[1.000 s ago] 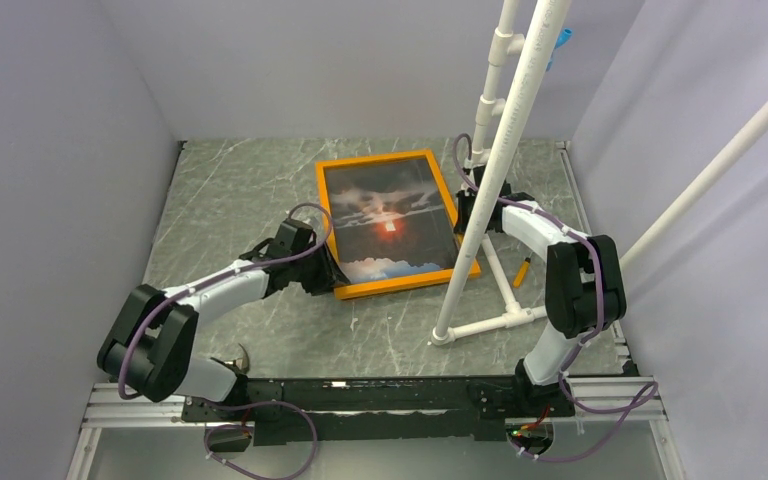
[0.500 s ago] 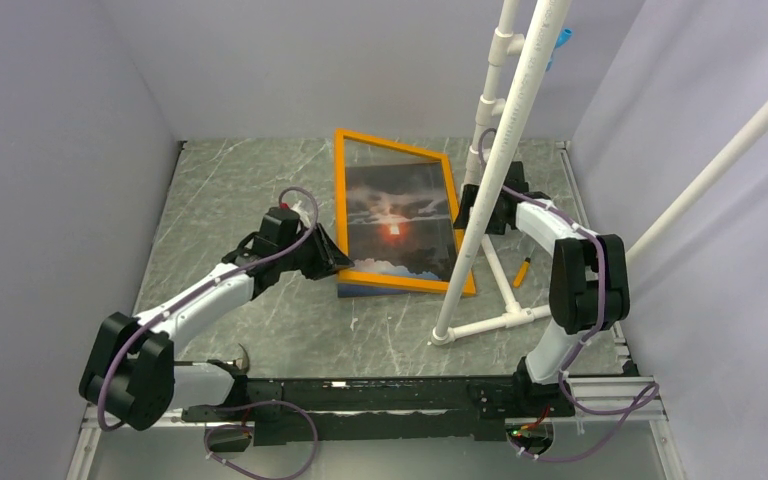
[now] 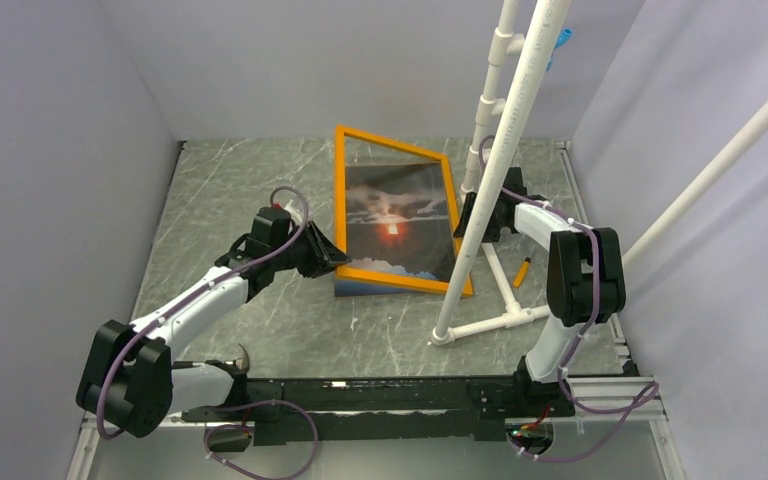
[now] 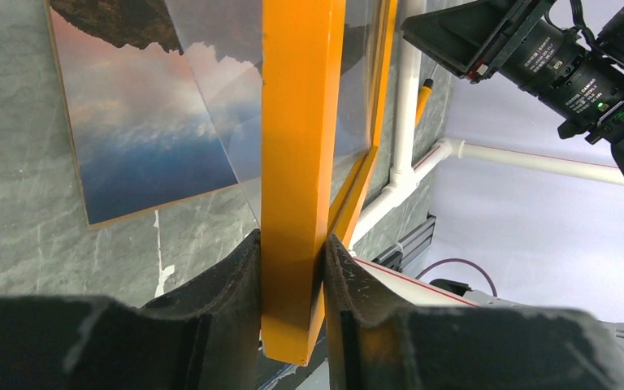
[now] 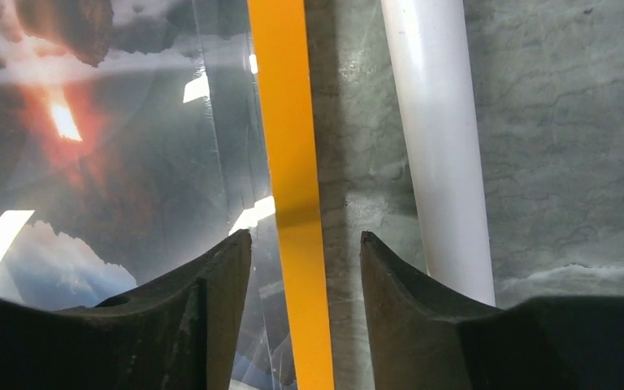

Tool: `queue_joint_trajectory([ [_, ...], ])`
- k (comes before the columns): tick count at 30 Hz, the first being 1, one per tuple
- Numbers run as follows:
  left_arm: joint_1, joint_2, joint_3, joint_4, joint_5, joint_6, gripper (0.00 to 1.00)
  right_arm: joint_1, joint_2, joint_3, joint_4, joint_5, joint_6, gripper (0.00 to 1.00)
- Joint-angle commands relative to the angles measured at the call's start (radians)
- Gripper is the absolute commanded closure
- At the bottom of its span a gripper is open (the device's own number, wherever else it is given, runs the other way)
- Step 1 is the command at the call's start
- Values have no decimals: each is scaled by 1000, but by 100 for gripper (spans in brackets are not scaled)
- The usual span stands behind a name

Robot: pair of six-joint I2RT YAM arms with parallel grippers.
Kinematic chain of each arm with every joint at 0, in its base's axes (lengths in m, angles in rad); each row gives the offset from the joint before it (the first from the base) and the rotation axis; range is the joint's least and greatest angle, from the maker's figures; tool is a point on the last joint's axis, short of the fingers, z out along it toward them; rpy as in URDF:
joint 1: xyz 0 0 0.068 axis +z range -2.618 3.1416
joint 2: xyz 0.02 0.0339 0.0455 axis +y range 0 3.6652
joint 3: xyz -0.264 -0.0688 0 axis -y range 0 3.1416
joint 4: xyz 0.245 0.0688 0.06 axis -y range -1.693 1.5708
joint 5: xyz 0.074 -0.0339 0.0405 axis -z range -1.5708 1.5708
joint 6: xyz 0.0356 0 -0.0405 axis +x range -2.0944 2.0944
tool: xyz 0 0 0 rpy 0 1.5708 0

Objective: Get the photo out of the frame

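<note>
Left pincer (image 4: 292, 248) grips the tilted frame (image 4: 301, 122) above the photo (image 4: 138, 130).

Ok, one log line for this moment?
left gripper: shut on frame | frame: tilted, left edge raised | photo: flat beneath | right gripper: open astride right edge

I see the grey marbled table (image 3: 230, 190) with the photo (image 4: 130, 122) flat on it. White PVC pipe stand (image 3: 490, 322) is just beside, orange-handled screwdriver (image 3: 522, 272) by the stand's foot.
</note>
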Motion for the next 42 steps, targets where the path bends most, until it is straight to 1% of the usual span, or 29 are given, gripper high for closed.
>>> queue_joint_trajectory([
  [1, 20, -43, -23, 55, 13, -31, 100, 1, 23, -4, 36, -14, -1, 50],
  [4, 22, -38, -53, 65, 14, -25, 100, 10, 46, 1, 50, -14, -4, 53],
  [7, 22, -28, -86, 96, 25, -33, 100, 29, 72, 17, 43, 34, -13, 53],
  [10, 22, -22, -109, 103, 29, -37, 100, 59, 92, 33, 41, 75, -24, 57],
  [11, 22, -22, -116, 127, 31, -37, 100, 68, 101, 36, 41, 97, -26, 61],
  [14, 22, -29, -123, 114, 14, -18, 100, 92, 120, 52, 29, 152, -39, 68],
  [15, 22, -30, -126, 113, 7, -11, 100, 97, 124, 58, 24, 171, -43, 75],
  [17, 22, -31, -130, 84, -5, 5, 100, 104, 122, 71, 17, 193, -48, 86],
  [22, 30, -8, -154, 80, -24, 35, 100, 105, 80, 122, -5, 177, -48, 100],
  [28, 64, 25, -203, 103, -43, 67, 100, 105, 38, 167, -31, 148, -57, 100],
  [32, 80, 85, -232, 173, -22, 75, 100, 106, 3, 187, -48, 130, -60, 100],
  [37, 107, 137, -306, 293, 10, 50, 100, 119, -40, 213, -53, 108, -74, 100],
  [42, 118, 190, -328, 358, 34, 42, 100, 144, -38, 269, -73, 112, -95, 100],
])
